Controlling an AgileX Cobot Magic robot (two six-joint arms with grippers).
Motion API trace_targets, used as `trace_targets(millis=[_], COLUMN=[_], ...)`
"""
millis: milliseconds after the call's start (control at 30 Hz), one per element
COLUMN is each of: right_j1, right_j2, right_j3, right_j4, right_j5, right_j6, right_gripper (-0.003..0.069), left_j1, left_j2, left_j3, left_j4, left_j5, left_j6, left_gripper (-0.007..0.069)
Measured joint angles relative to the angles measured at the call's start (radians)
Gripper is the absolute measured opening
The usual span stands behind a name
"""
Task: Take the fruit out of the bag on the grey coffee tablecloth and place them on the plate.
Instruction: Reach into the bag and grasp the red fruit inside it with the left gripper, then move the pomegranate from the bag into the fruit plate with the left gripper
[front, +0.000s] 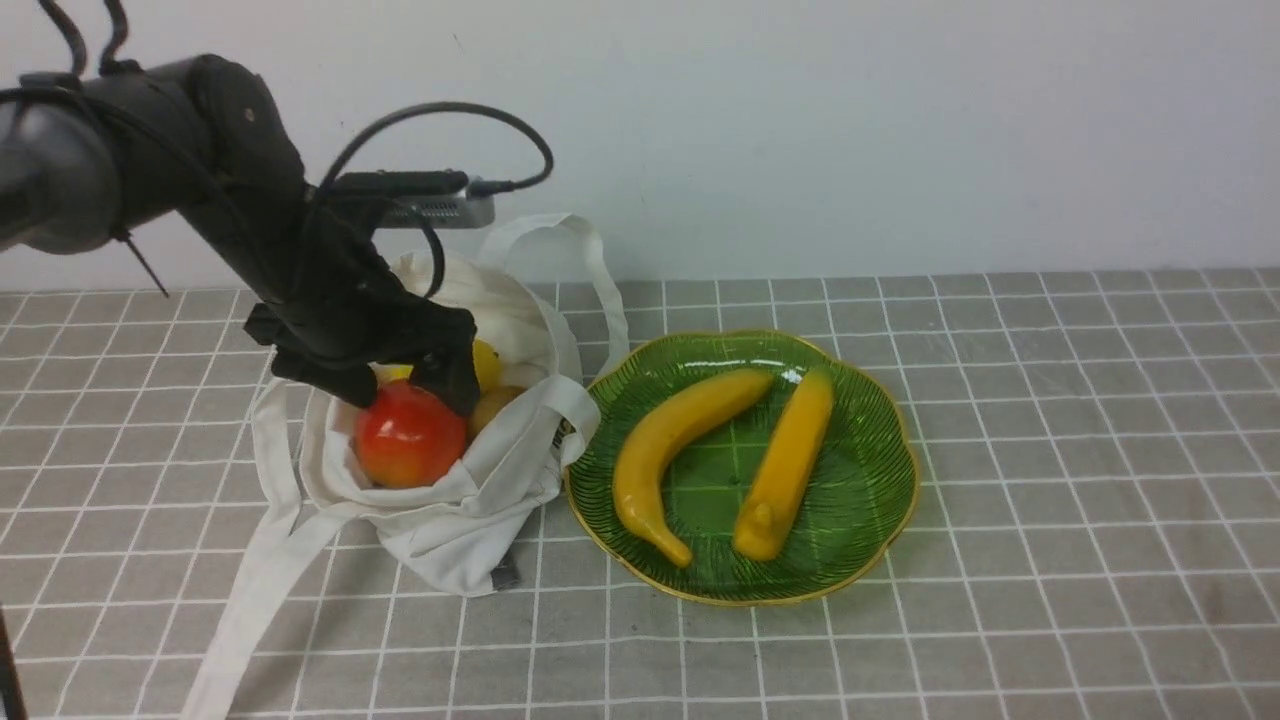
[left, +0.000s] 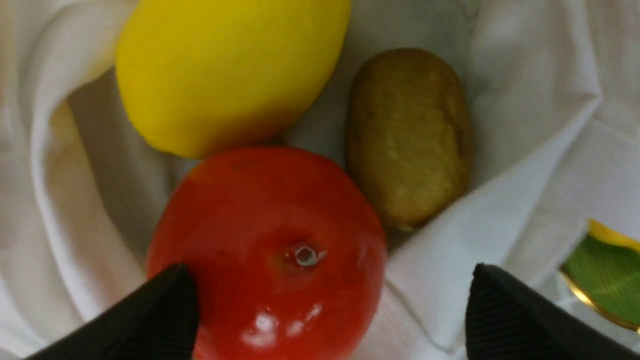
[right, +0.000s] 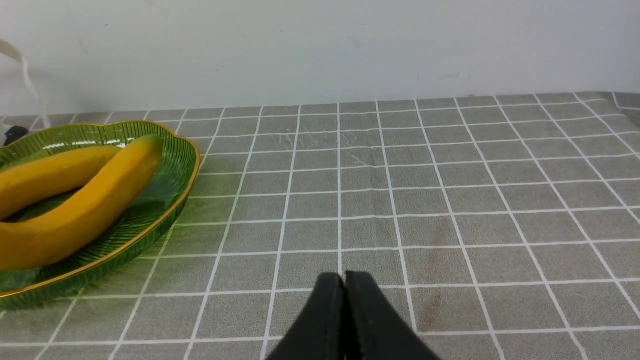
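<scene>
Front view taken as the dial, 12 o'clock toward the wall.

The bag (front: 470, 520) is found slumped open on the grey coffee tablecloth (front: 1050, 450), at 9 o'clock of the plate (front: 860, 500), with its cloth touching the plate's rim. One strap handle (front: 250, 600) is trailed toward 7 o'clock. Another (front: 590, 270) is looped up at 12 o'clock.

Three fruits are seen inside the bag. The red-orange round fruit (front: 408, 435) is nearest the mouth. The lemon (front: 487, 362) lies between 1 and 2 o'clock of it, and the tan-yellow fruit (front: 493, 405) between 2 and 3 o'clock. All three are packed close together (confirmed in the left wrist view: red (left: 270, 250), lemon (left: 225, 70), tan (left: 407, 135)).

The left end effector (front: 405, 392) is held just above the red fruit, its fingers spread wide and nothing gripped. In the wrist view (left: 330, 320) one finger (left: 165, 315) is seen against the fruit's flank, though contact cannot be confirmed. The other (left: 510, 315) is over bag cloth, apart from the fruit.

Two bananas are recorded on the plate, one curved (front: 670, 450) and one straighter (front: 785, 470). They are close at the 12 o'clock ends and splay apart toward 6 o'clock.

The right end effector (right: 345, 300) is observed only in its own wrist view. Its fingers are pressed together on nothing, above bare cloth at the plate's 3 o'clock side.
</scene>
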Motion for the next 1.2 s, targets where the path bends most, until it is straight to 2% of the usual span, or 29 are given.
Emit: trace_targets(millis=[167,333,533,700,733,933,1000,1100,1133,1167,1200], right_j1=[0.0,0.0,0.0,0.0,0.0,0.0,0.0,0.0,0.0,0.0,0.0], right_j2=[0.0,0.0,0.0,0.0,0.0,0.0,0.0,0.0,0.0,0.0,0.0], right_j3=[0.0,0.0,0.0,0.0,0.0,0.0,0.0,0.0,0.0,0.0,0.0], right_j4=[0.0,0.0,0.0,0.0,0.0,0.0,0.0,0.0,0.0,0.0,0.0], right_j5=[0.0,0.0,0.0,0.0,0.0,0.0,0.0,0.0,0.0,0.0,0.0], right_j6=[0.0,0.0,0.0,0.0,0.0,0.0,0.0,0.0,0.0,0.0,0.0], right_gripper=[-0.0015,-0.0015,-0.0015,-0.0015,-0.0015,-0.0015,-0.0015,-0.0015,-0.0015,-0.0015,-0.0015], left_j1=[-0.006,-0.007,-0.007,-0.007,-0.007,-0.007,-0.007,-0.027,-0.027,-0.062,-0.076], left_j2=[0.037,0.051,0.051,0.039,0.015,-0.077,-0.116,-0.131,-0.131,-0.116,-0.107], left_j3=[-0.002,-0.002,-0.002,-0.025,-0.057,-0.176,-0.237,-0.266,-0.267,-0.267,-0.267], left_j4=[0.084,0.093,0.093,0.105,0.114,0.135,0.095,-0.032,-0.032,-0.12,-0.142], left_j5=[-0.026,-0.036,-0.032,0.029,0.081,0.139,0.152,0.168,0.168,0.169,0.169], left_j6=[0.002,0.002,-0.006,-0.008,-0.008,-0.049,-0.078,-0.083,-0.082,-0.064,-0.055], left_gripper=[0.0628,0.0571,0.057,0.0569,0.0569,0.0569,0.0569,0.0569,0.0569,0.0569,0.0569])
